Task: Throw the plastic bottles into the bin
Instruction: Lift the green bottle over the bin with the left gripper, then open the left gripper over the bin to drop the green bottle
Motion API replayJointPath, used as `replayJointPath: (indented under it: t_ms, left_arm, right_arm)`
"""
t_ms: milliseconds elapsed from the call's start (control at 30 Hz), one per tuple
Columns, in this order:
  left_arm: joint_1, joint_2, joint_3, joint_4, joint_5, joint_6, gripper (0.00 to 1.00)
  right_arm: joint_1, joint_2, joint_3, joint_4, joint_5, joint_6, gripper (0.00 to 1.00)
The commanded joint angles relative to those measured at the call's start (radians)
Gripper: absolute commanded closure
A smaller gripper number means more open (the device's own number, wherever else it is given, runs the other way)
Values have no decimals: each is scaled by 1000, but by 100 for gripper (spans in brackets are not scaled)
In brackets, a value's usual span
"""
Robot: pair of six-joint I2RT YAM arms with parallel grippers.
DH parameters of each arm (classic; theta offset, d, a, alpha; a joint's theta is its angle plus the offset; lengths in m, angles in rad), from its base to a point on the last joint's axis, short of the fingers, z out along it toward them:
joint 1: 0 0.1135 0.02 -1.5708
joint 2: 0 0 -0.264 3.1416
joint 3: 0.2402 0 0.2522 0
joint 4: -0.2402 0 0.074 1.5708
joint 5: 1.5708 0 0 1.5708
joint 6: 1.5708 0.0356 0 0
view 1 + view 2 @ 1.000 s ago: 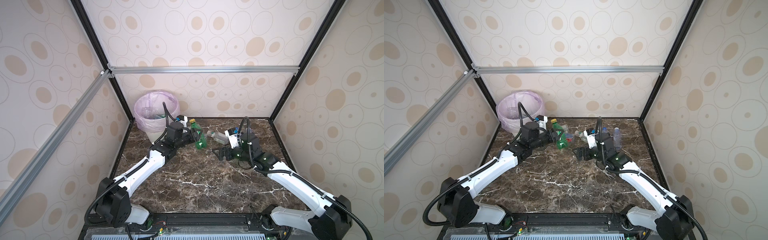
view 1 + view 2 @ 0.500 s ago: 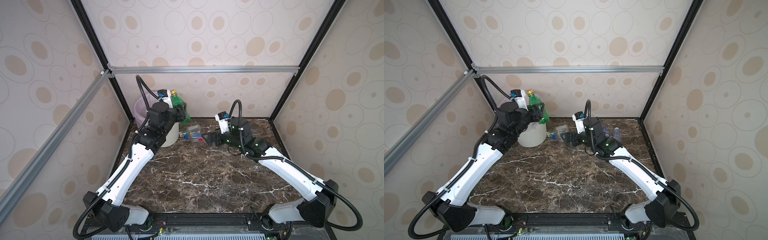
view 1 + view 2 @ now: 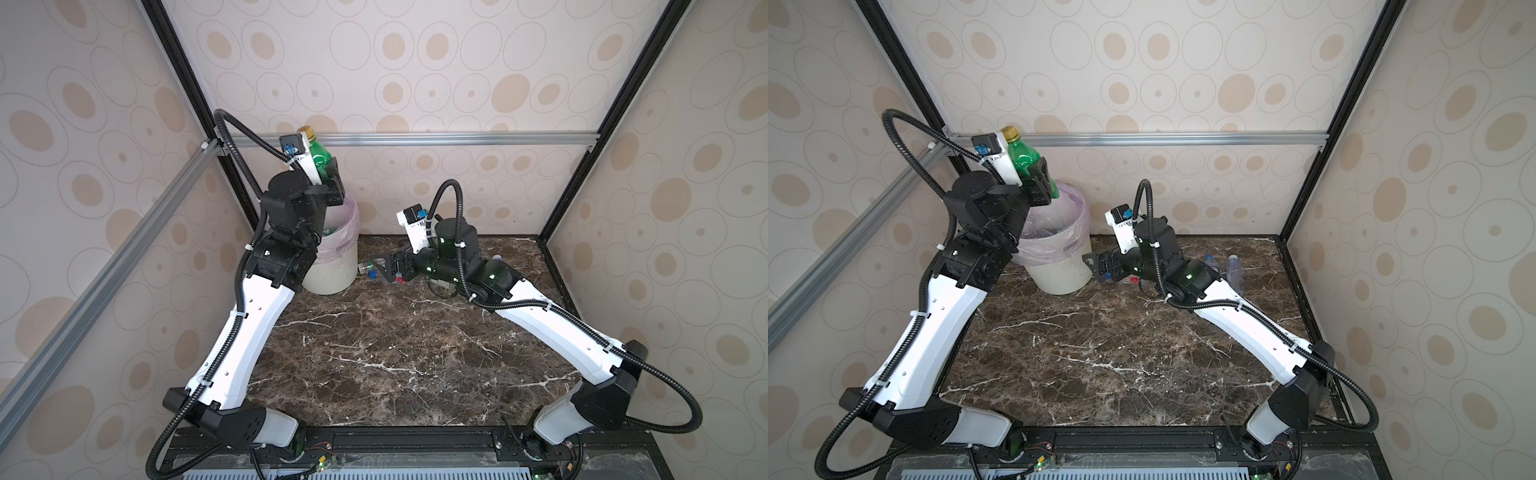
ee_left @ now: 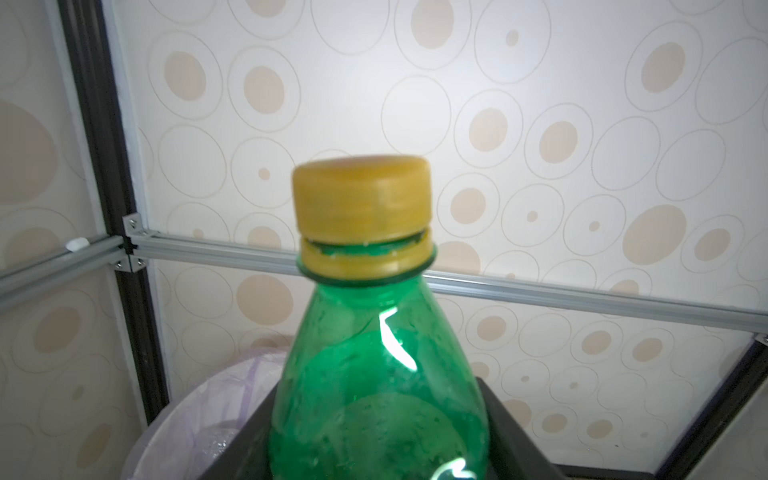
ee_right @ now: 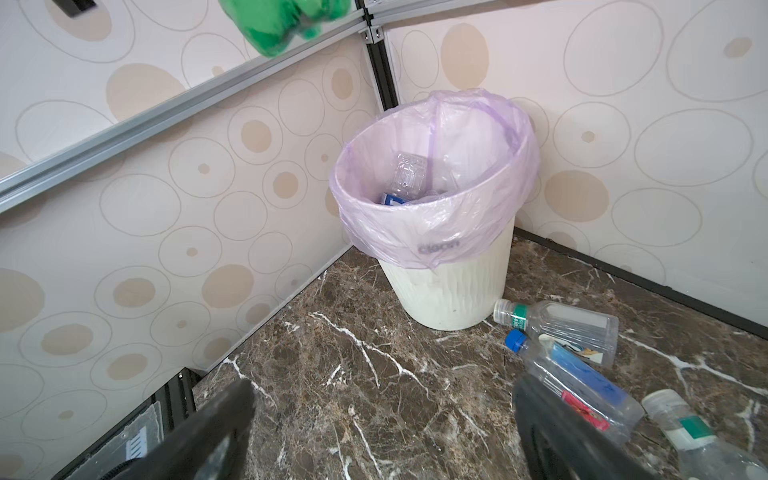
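The left gripper (image 4: 376, 399) is clamped on a green bottle (image 3: 319, 160), its black fingers (image 4: 505, 424) pressed against either side of the belly. The bottle is upright, with its yellow cap (image 4: 361, 191) on top. It hangs high over the left side of the bin (image 3: 332, 274), level with the aluminium rail (image 3: 457, 139). I cannot tell whether it is squarely above the mouth.

The right gripper (image 5: 382, 415) is spread wide and holds nothing. It sits low over the table (image 3: 374, 353), pointing at the bin, and one finger (image 5: 557, 436) is just beside a blue-capped bottle (image 5: 577, 382).

The bin stands in the far left corner, close to both walls. The near and middle table is bare.

The bag (image 5: 415, 224) reads "clean". The blue-capped bottle has a blue and red label whose text is too small to read. Two clear bottles beside it, the white-capped bottle (image 5: 557, 324) and the end bottle (image 5: 698, 440), have green neck bands. A blue-labelled bottle (image 5: 405, 183) lies in the bin.

The bin is cream ribbed plastic, round and tapering. The bag is thin lilac film folded over its rim. The table is brown marble with white veins.
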Motion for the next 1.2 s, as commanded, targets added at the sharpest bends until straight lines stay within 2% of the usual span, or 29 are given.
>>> replayJointPath:
  t_ms: [0, 67, 200, 233, 300, 367, 567, 933, 1167]
  left_arm:
    - [24, -15, 28, 59, -51, 89, 39]
    - [52, 3, -4, 67, -37, 76, 39]
    - [146, 100, -19, 5, 58, -29, 36]
    - [172, 141, 14, -45, 97, -69, 32]
    - [218, 258, 170, -226, 183, -150, 23]
    - [222, 334, 282, -331, 227, -162, 17]
    - [222, 212, 100, -158, 318, -189, 1]
    - [221, 115, -14, -119, 386, -228, 1]
    - [211, 73, -93, -68, 467, -287, 1]
  right_arm:
    - [4, 17, 21, -11, 16, -14, 0]
    - [4, 23, 16, -17, 21, -8, 0]
    - [4, 30, 5, -31, 22, 8, 0]
    - [4, 29, 3, -33, 21, 10, 0]
    - [5, 23, -6, -44, 24, 14, 0]
    - [5, 13, -18, -55, 30, 11, 0]
    - [5, 3, -52, -56, 40, 13, 0]
    - [4, 18, -75, -34, 42, 45, 0]
    - [5, 7, -97, -33, 68, 52, 0]
